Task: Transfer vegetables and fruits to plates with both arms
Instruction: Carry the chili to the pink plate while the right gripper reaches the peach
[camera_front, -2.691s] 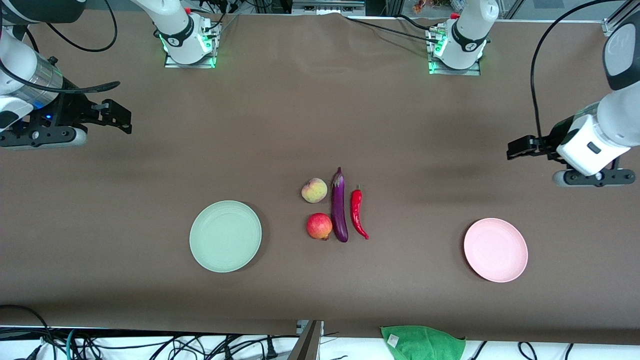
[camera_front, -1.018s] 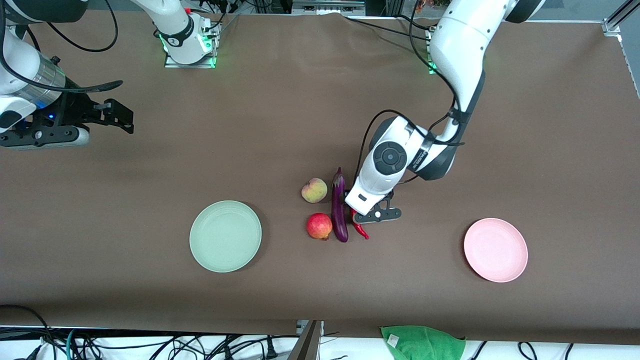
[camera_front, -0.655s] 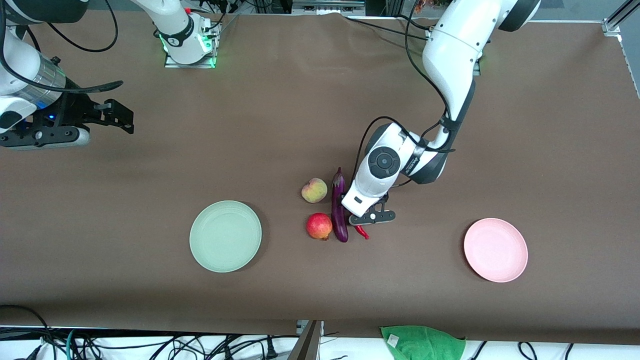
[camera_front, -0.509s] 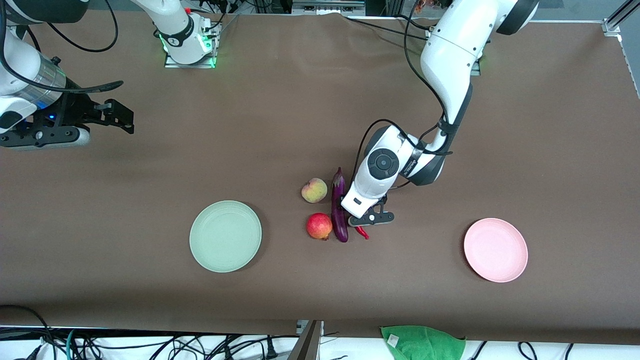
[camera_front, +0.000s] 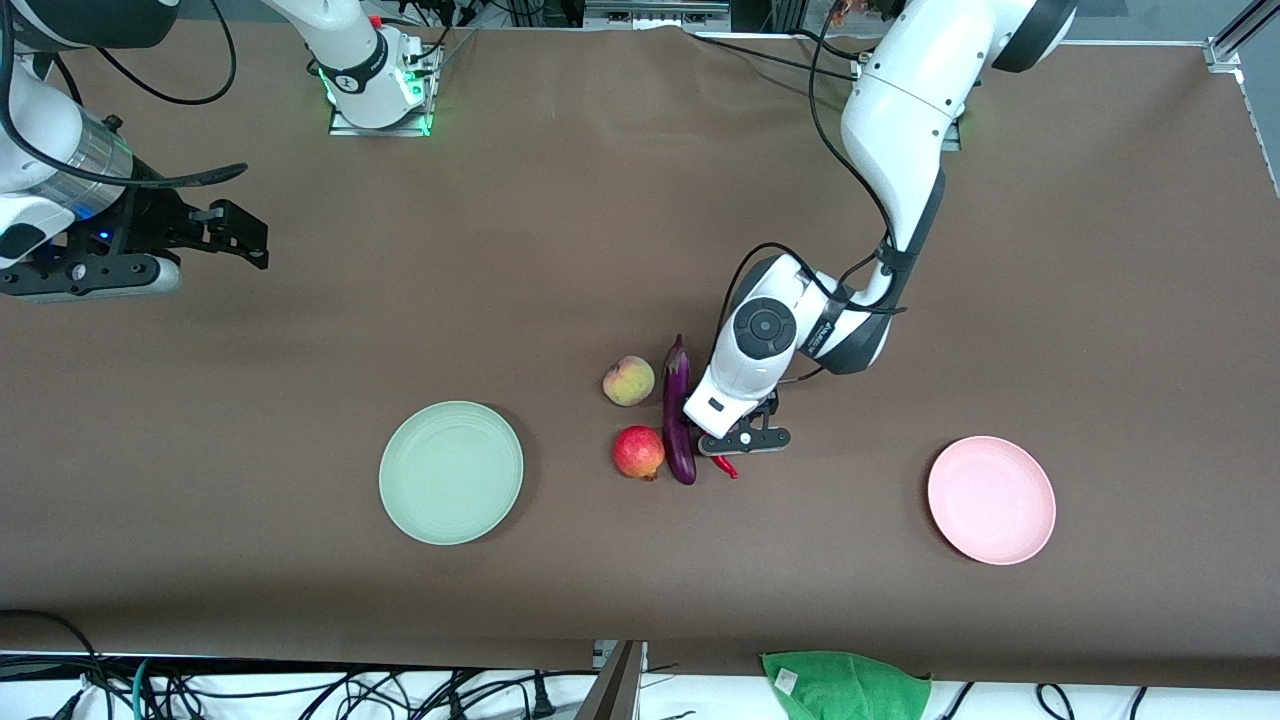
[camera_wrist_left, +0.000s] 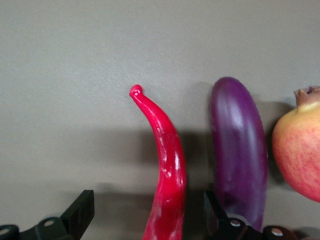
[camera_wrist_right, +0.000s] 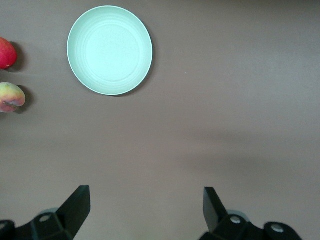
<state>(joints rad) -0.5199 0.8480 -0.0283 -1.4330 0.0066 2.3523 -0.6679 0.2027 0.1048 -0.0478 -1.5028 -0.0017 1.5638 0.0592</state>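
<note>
- Chili pepper (camera_wrist_left: 167, 185): you'll find it lying on the tabletop (camera_front: 560, 250) beside the eggplant (camera_front: 679, 420), toward the left arm's end.
- Your left claw (camera_wrist_left: 147, 220) is spread wide, one finger on each side of the chili pepper, not closed on it.
- Peach (camera_front: 629, 381) and pomegranate (camera_front: 639, 452) sit along the eggplant's flank nearest the green plate (camera_front: 451, 473).
- Pink plate (camera_front: 991, 500) holds nothing.
- Your right claw (camera_wrist_right: 145, 215) waits wide apart above the tabletop.

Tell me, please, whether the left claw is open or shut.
Open: the left claw has its fingers apart, straddling the chili pepper.
</note>
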